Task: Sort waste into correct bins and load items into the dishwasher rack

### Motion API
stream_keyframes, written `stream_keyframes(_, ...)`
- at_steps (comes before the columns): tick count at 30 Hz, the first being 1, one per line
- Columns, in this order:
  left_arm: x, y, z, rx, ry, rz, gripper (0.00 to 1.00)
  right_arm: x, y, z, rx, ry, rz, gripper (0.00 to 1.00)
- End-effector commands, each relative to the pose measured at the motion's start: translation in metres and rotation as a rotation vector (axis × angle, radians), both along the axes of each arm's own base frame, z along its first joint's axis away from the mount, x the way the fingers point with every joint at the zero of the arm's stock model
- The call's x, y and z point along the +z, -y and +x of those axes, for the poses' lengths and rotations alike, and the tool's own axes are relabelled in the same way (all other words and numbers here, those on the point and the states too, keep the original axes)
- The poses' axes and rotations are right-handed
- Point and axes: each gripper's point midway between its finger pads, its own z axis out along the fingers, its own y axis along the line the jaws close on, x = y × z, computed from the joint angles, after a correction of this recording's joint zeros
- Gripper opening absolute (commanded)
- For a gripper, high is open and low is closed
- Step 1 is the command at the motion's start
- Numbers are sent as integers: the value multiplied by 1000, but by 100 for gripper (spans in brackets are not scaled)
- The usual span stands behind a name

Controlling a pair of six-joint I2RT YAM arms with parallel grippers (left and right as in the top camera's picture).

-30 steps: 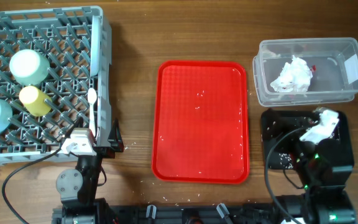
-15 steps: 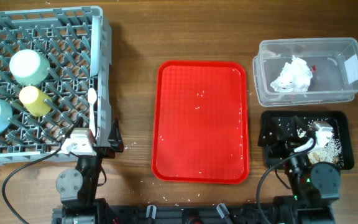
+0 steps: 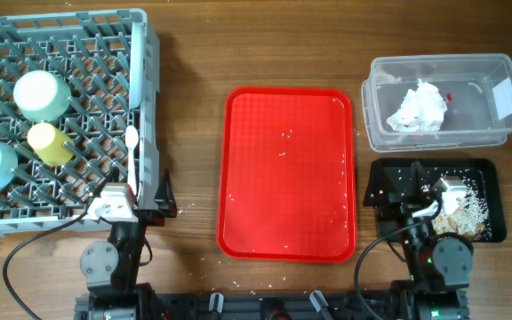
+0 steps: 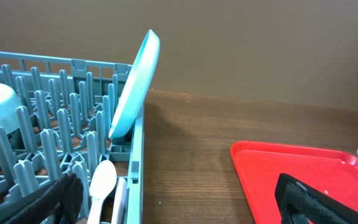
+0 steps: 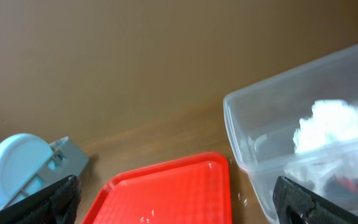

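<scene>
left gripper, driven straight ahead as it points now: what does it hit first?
Probably the dishwasher rack: its side wall and the white spoon sit just ahead, between the fingers of the open left gripper; the leaning plate stands further on. Depth unclear.

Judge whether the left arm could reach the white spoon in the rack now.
Probably yes: the open left gripper faces the white spoon at the near edge of the rack, nothing covering it.
</scene>
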Motion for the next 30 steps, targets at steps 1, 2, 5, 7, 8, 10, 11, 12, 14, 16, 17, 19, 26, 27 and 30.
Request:
stream_keyframes(1, -2, -3, 0, 16, 0, 20, 100, 4, 0, 1, -3, 67, -54, 100)
stream_keyframes(2, -2, -3, 0, 16, 0, 20, 100, 4, 0, 2, -3, 75, -56, 100)
stream_keyframes(5, -2, -3, 0, 16, 0, 20, 100, 6, 0, 2, -5, 99, -78, 100)
stream_keyframes(7, -2, -3, 0, 16, 0, 20, 100, 9, 0, 2, -8, 119, -128, 100)
stream_keyframes(8, -2, -3, 0, 16, 0, 19, 100, 7, 0, 2, -8, 116, -154, 100)
stream_keyframes(10, -2, -3, 0, 16, 0, 19, 100, -1, 0, 2, -8, 90, -211, 100)
stream_keyframes(11, -2, -3, 0, 16, 0, 20, 100, -8, 0, 3, -6, 66, -241, 100)
stream_keyframes(12, -2, -3, 0, 16, 0, 20, 100, -15, 0, 3, -4, 41, -264, 100)
stream_keyframes(14, -2, -3, 0, 16, 0, 20, 100, -15, 0, 3, -7, 41, -272, 100)
stream_keyframes(16, -2, -3, 0, 16, 0, 20, 100, -15, 0, 3, -7, 48, -312, 100)
stream_keyframes(17, -2, -3, 0, 16, 0, 19, 100, -15, 0, 3, -8, 48, -311, 100)
stream_keyframes(19, -2, -3, 0, 16, 0, 19, 100, -15, 1, 3, -12, 47, -311, 100)
stream_keyframes(26, -2, -3, 0, 16, 0, 20, 100, -16, 6, 4, -40, 55, -445, 100)
stream_keyframes(27, -2, -3, 0, 16, 0, 19, 100, -16, 6, 4, -39, 54, -437, 100)
stream_keyframes(30, -2, -3, 0, 16, 0, 20, 100, -16, 4, 4, -29, 57, -430, 100)
